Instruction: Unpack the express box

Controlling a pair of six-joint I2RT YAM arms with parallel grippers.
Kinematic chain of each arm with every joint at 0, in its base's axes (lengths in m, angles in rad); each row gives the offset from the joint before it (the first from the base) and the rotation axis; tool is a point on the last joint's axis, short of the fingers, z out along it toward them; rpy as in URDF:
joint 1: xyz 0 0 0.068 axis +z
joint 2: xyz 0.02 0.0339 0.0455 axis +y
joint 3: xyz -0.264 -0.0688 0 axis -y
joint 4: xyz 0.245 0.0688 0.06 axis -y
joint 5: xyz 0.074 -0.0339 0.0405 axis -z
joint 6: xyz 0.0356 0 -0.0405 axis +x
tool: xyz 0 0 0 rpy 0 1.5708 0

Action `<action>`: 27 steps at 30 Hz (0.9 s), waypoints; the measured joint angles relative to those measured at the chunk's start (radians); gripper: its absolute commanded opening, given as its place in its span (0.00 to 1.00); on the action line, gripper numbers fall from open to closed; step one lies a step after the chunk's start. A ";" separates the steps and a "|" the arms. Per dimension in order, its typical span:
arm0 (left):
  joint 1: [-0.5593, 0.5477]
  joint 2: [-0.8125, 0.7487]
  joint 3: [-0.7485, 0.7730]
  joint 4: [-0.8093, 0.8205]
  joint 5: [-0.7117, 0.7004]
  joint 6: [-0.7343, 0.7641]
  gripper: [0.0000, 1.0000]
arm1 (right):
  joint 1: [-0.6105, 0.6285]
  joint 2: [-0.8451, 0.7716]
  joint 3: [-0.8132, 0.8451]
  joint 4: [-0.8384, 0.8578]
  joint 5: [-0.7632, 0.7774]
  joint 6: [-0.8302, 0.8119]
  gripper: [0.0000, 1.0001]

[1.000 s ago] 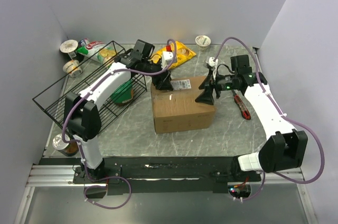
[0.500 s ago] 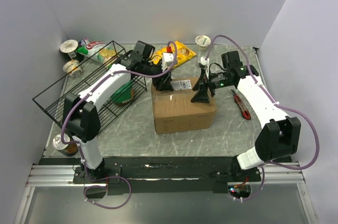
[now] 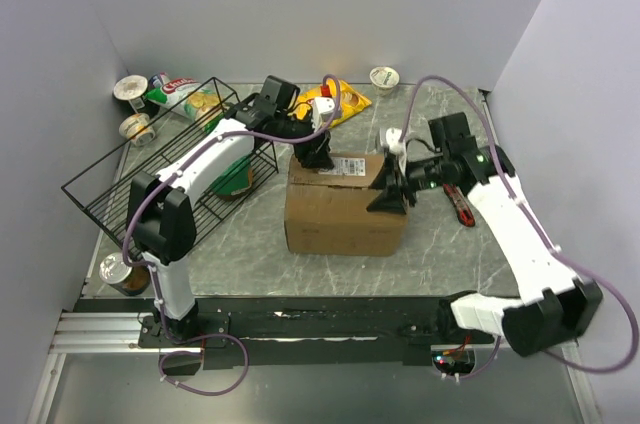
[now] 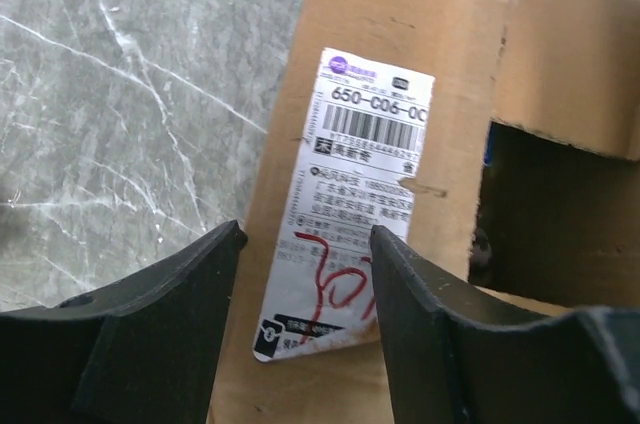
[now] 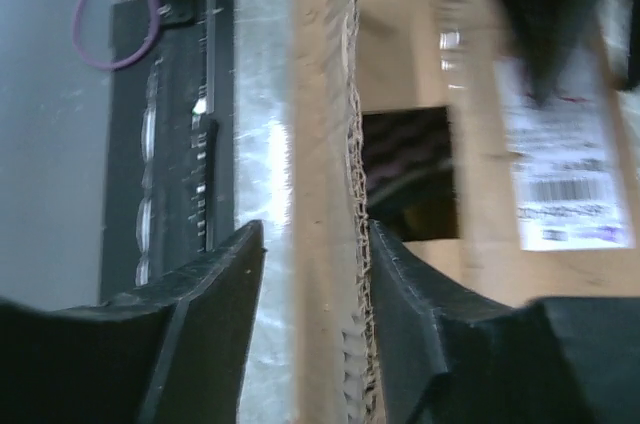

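Pos: express box (image 3: 340, 219) sits mid-table on marble top (image 3: 250, 244), betw. the 2 arms, long axis running L–R across the robot's front. Wire basket (image 3: 100, 189) to its L, red-handled tool (image 3: 463, 212) to its R, apart from it.

Top partly undone: dark opening (image 5: 405, 169) shows betw. flaps; contents not readable.

R gripper (image 5: 315, 232): at box's R end. Jaws straddle the near long flap (image 5: 325, 64), which stands edge-up w/ its corrugated edge running thru the gap. Far-side finger (image 5: 420, 324) sits about at the edge; near-side finger shows space to the cardboard. So released, not pinched yet. View blurred.

L gripper (image 4: 310, 242): over the far flap (image 4: 400, 4) w/ shipping label (image 4: 350, 194), L part of box top. Jaws apart, flap wider than the gap, so nothing grasped. Tip contact w/ cardboard: can't tell.

Key relation: near flap's edge lies parallel to box long axis, inside R jaws; R arm is the nearer one.

Judgement: step in hand = opening flaps. Next move needs R to pinch across the flap thickness, then swing it outward toward the arm bases. L looks placed to steady the box. Risk: box slides or tips if pulled w/o hold-down.
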 measured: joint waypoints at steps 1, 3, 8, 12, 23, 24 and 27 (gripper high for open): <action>0.000 0.006 0.004 0.006 0.000 -0.008 0.59 | 0.019 -0.031 -0.011 -0.017 0.009 -0.014 0.44; 0.002 0.017 0.006 0.011 -0.001 -0.026 0.59 | 0.071 -0.091 -0.040 -0.046 0.036 -0.042 0.38; 0.003 0.026 0.008 0.020 0.003 -0.066 0.58 | 0.212 -0.227 -0.148 -0.027 0.141 -0.080 0.16; 0.004 0.026 0.008 0.019 0.007 -0.088 0.61 | 0.304 -0.365 -0.248 0.128 0.309 -0.118 0.01; 0.015 -0.104 -0.136 0.112 -0.051 -0.037 0.96 | 0.501 -0.709 -0.694 0.575 0.619 -0.434 0.00; 0.014 -0.151 -0.183 0.134 -0.075 -0.018 0.96 | 0.514 -0.721 -0.717 0.597 0.626 -0.454 0.00; -0.004 -0.264 -0.270 0.166 -0.150 0.060 0.96 | 0.529 -0.725 -0.743 0.621 0.630 -0.485 0.00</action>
